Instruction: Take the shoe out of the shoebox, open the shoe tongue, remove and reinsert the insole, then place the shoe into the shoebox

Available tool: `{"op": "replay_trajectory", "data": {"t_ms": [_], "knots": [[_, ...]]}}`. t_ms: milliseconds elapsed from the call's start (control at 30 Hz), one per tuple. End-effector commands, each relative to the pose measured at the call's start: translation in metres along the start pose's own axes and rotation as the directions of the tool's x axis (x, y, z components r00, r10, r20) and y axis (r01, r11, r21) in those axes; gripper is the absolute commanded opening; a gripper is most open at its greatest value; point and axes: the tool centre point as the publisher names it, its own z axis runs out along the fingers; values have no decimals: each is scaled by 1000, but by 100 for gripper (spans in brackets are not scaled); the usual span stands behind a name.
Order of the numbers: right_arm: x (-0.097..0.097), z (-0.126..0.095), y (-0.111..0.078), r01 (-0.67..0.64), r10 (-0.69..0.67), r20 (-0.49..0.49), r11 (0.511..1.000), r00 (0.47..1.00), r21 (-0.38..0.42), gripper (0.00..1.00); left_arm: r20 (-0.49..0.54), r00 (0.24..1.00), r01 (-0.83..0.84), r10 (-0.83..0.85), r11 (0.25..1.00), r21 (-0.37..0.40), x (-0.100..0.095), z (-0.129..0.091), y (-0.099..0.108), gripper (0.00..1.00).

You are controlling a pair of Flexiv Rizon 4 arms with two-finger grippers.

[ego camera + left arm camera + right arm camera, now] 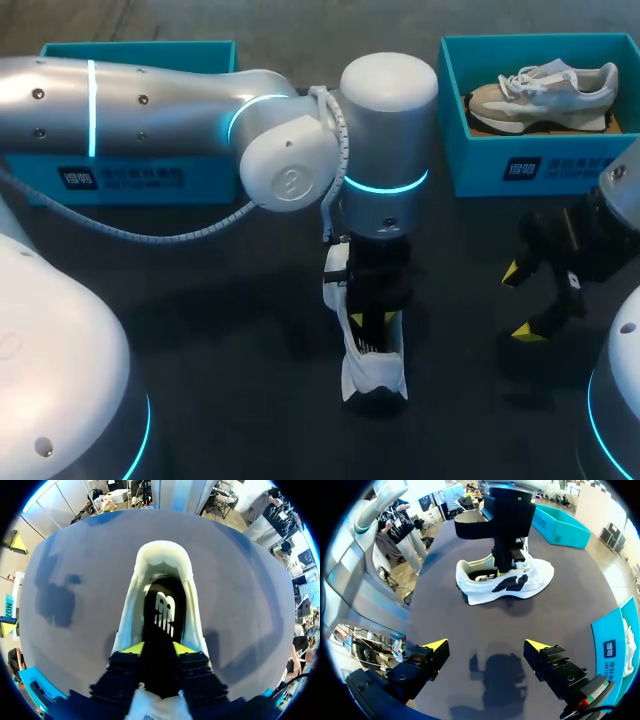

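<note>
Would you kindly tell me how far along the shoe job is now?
Done: the white shoe stands out on the table. In hand: the left claw is down in its opening at the dark insole, which lies inside; the right claw hovers open nearby. Still to do: finishing the insole step, then putting the shoe back into the teal shoebox.

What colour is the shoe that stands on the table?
The shoe is white with a dark mark on its side; the right wrist view shows it best.

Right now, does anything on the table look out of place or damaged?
Nothing stands out: the white sneaker sits upright on the table, the left end effector grips its black insole, and the other sneaker lies in its shoebox.
</note>
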Motion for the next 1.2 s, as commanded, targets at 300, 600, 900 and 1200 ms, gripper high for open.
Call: {"op": "replay_trajectory", "data": {"t_ms": [300, 600, 900, 1200], "knots": [[2, 1, 0, -1, 1, 4, 1000, 1000, 3, 100, 5, 1000, 9, -9, 1000, -17, 13, -14, -3, 100], [2, 1, 0, -1, 1, 4, 1000, 1000, 3, 100, 15, 1000, 20, -20, 1000, -2, 16, -15, 8, 100], [2, 1, 0, -1, 1, 4, 1000, 1000, 3, 100, 37, 999, 21, -20, 1000, -19, 11, -25, 19, 100], [2, 1, 0, -1, 1, 4, 1000, 1000, 3, 100, 44, 999, 15, -13, 999, -43, 10, -36, 25, 100]]}}
